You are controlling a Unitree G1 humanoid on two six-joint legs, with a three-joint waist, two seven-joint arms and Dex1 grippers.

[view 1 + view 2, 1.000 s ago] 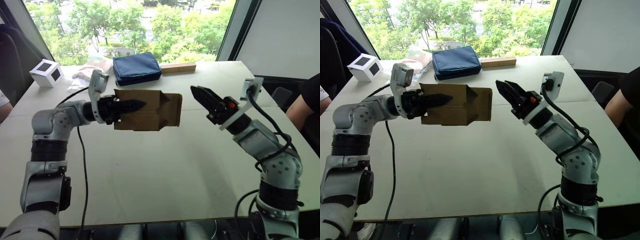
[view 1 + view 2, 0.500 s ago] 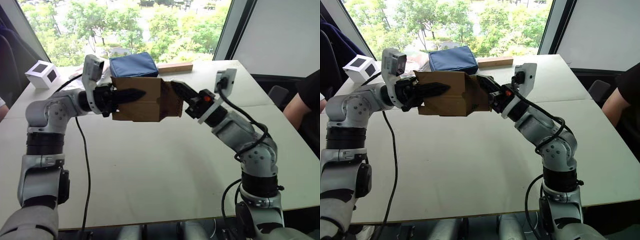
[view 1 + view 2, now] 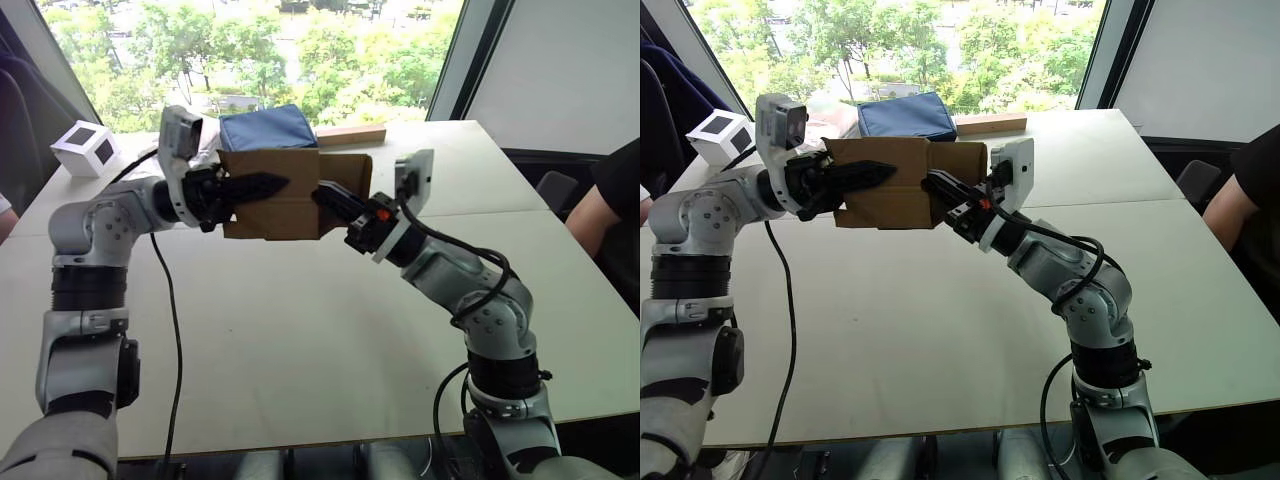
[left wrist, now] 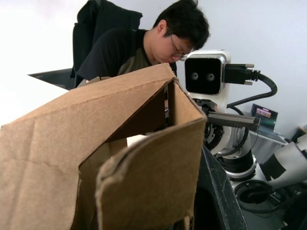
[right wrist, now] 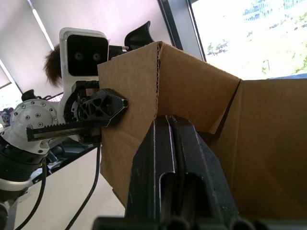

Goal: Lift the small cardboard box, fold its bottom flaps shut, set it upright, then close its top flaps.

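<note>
The left end effector point(image 3: 262, 186) is clamped on the small cardboard box point(image 3: 272, 194), one black finger point(image 3: 256, 185) lying across the near side panel, and holds it in the air above the desk point(image 3: 300, 320). The box lies on its side, its open ends facing left and right.

The right end effector point(image 3: 328, 196) has its two fingers pressed together with nothing between them. Its tip reaches into the box's right-hand open end. In the right wrist view the closed fingers point(image 5: 172, 158) point into the cardboard corner, where one flap point(image 5: 249, 143) stands folded out beside them.

Farther back on the desk, a dark blue pouch point(image 3: 265, 128) lies just behind the box. A long tan wooden block point(image 3: 350, 135) lies to its right, and a white cube point(image 3: 82, 147) with dark faces sits well off to the left. A person's arm point(image 3: 612, 215) shows at the right edge.
</note>
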